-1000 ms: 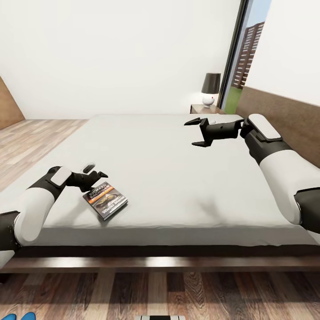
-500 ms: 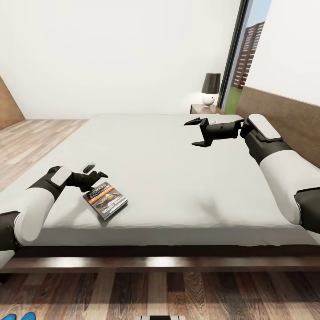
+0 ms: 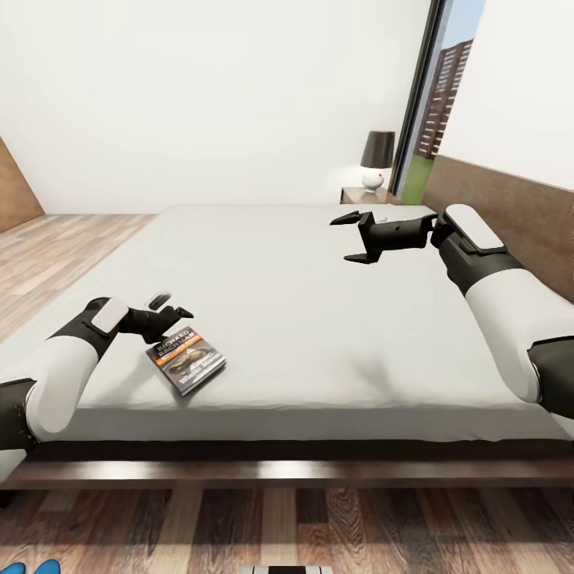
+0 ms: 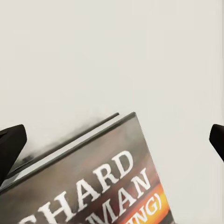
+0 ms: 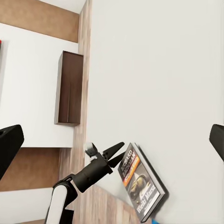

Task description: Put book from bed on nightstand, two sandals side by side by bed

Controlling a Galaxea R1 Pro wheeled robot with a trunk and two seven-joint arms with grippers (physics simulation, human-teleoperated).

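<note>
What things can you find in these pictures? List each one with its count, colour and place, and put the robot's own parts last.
book: one, dark cover with orange band, lying on the mattress near the front edge.
bed: one, off-white mattress on a dark brown frame, centre of the room.
nightstand: one, dark brown, beyond the bed's far corner.
lamp: one, black shade on a white base, on the nightstand.
sandal: blue, partly cut off, on the floor at the picture's lower left.
left gripper: black, open, at the book's top edge.
right gripper: black, open, above the mattress.
</note>
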